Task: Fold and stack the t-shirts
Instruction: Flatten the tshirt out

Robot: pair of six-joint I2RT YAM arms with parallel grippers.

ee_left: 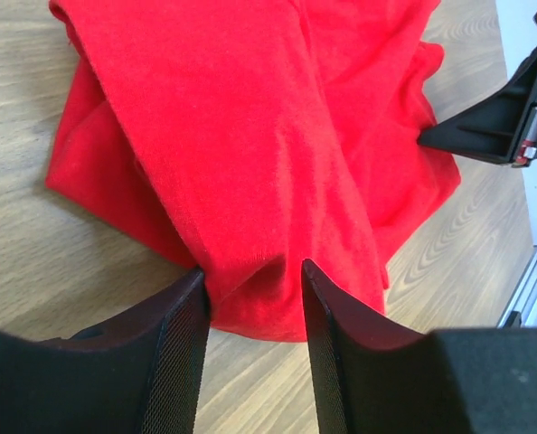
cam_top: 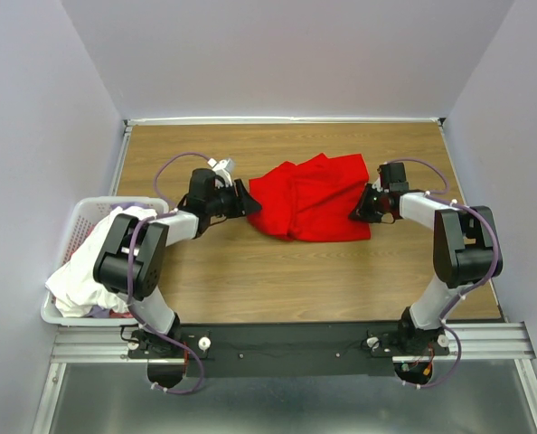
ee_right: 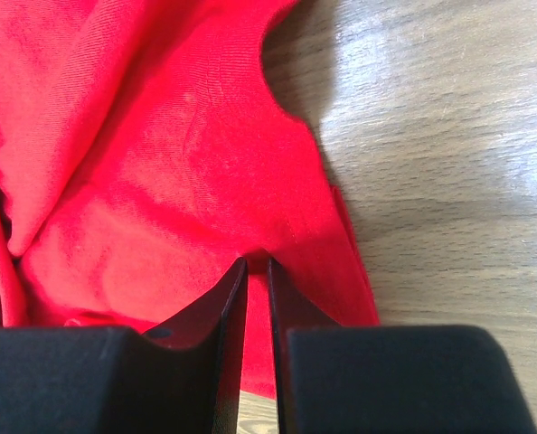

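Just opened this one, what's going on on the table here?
Both arms are working on the red t-shirt, which lies crumpled and not yet folded in the middle of the table. The right gripper is pinched shut on the shirt's right edge. The left gripper sits at its left edge, jaws apart around a fold of cloth. A heap of white garments sits in the laundry basket on the left.

Top external high behind arm bases, looking down on whole table (cam_top: 250,289), left wrist close over red t-shirt (ee_left: 250,136), facing rightward across it, right wrist even nearer, all three share that shirt.
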